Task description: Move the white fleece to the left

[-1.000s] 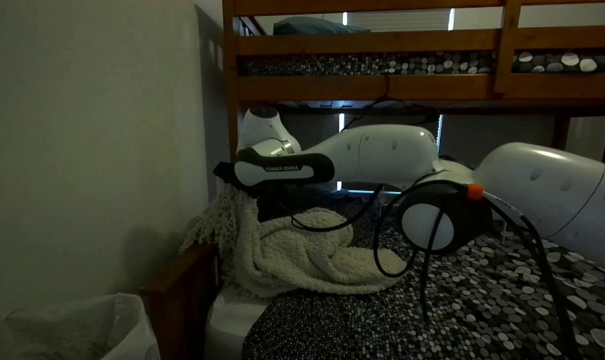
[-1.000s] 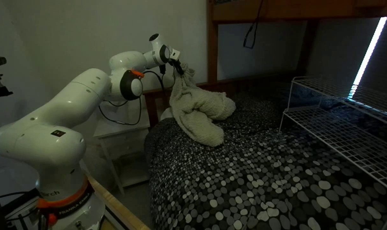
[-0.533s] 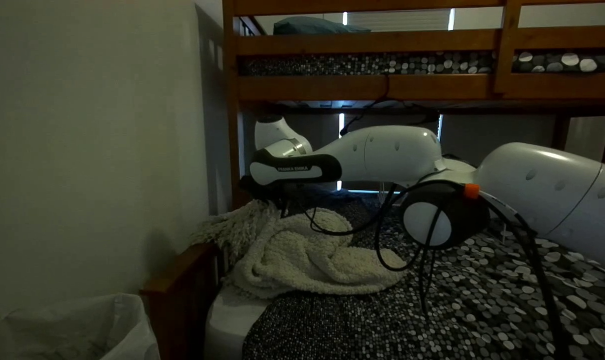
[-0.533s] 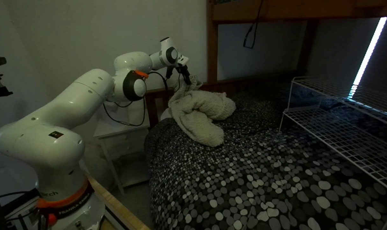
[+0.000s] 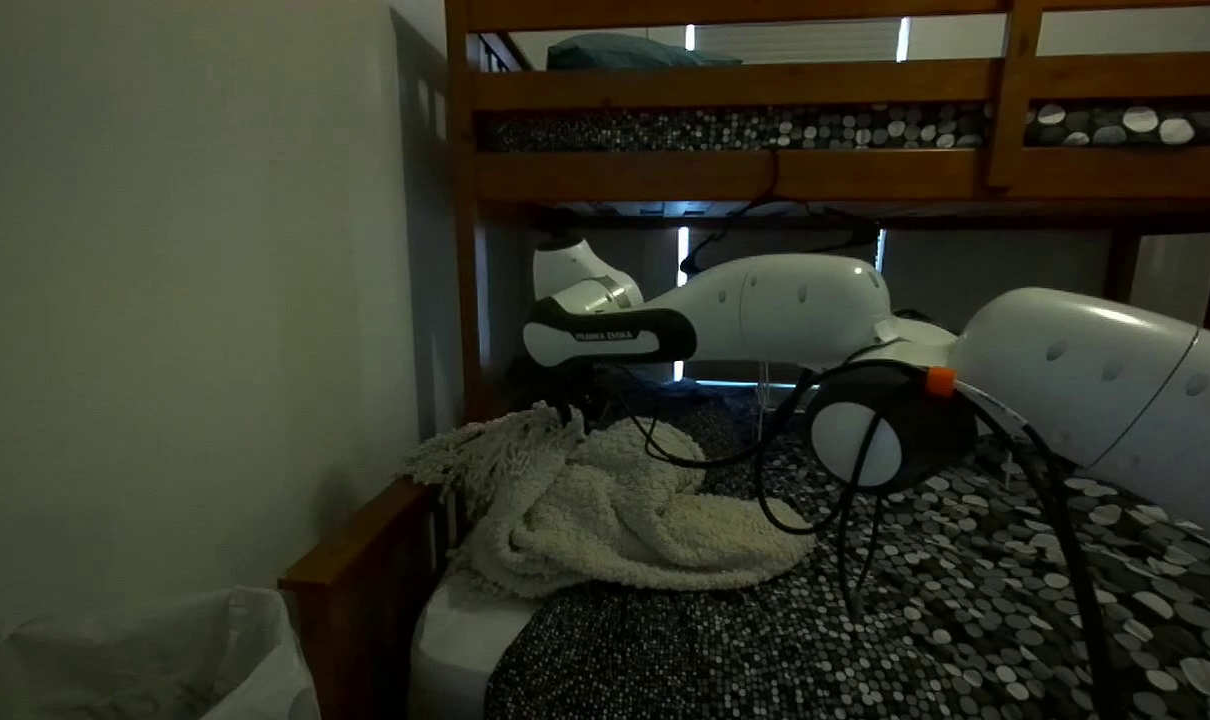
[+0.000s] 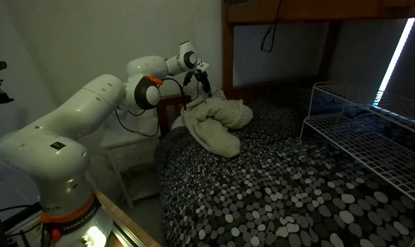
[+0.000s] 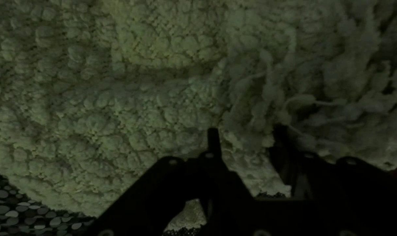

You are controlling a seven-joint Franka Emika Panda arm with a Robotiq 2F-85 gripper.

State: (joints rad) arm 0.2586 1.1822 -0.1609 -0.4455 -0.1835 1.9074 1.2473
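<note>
Where the nubbly, shaggy-fringed off-white fleece throw lies rumpled on the dotted duvet, the Robotiq gripper stands parted, clasping nothing.

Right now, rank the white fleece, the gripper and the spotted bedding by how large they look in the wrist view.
Largest: white fleece
Next: gripper, seen close up, so looking bigger
Smallest: spotted bedding, showing only in small patches

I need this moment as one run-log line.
white fleece: crumpled on bed; gripper: jaws apart, fleece visible between; hold: cannot tell
</note>
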